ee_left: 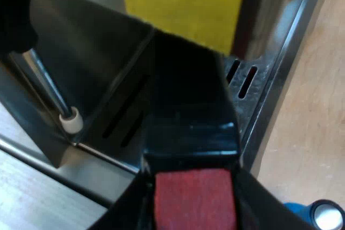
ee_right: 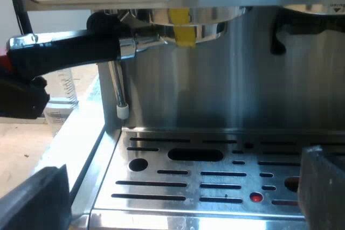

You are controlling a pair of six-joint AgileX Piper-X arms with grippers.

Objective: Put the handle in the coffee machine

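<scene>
As the left gripper clamps the red-ended handle, the right gripper gapes. Likely stiff, heavy; grip that end.

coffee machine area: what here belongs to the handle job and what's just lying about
For the job:
handle
coffee machine
left gripper, shut on the handle's red end

Lying about:
blue tamper on the table
measuring glass beside the machine
</scene>
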